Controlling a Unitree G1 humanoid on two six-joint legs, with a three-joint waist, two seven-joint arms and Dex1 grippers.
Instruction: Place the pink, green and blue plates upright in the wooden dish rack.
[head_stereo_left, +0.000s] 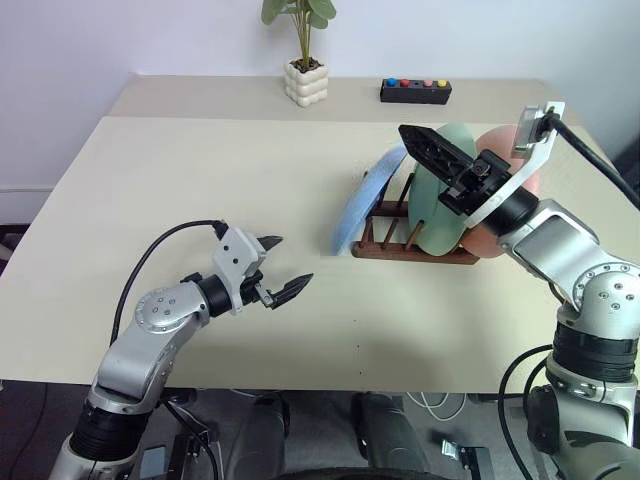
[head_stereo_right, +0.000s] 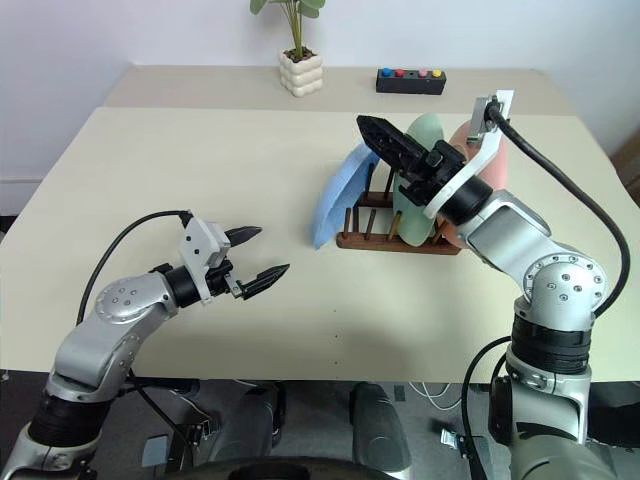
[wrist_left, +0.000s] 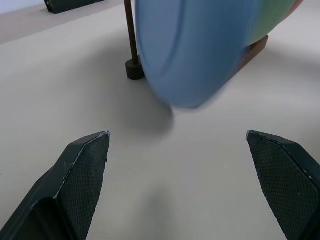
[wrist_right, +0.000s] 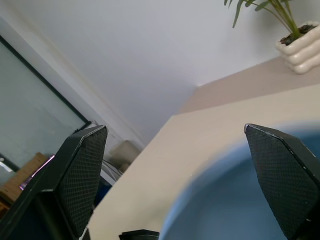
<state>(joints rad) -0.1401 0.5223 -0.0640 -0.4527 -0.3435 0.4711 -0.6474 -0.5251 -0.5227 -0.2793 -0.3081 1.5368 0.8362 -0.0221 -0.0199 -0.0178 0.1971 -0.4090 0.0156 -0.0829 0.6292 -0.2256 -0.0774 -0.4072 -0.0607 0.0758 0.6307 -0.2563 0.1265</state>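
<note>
Hovering wide open, my right claw (head_stereo_left: 432, 150) hangs just above the smooth round blue plate (head_stereo_left: 366, 200). That plate leans in the dark wooden pegged rack (head_stereo_left: 412, 243) below it. My left claw (head_stereo_left: 282, 268) gapes wide, well apart.

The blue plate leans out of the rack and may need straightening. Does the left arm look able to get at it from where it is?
Probably yes. The open left pincer points toward the blue plate, with only bare table between them.
</note>
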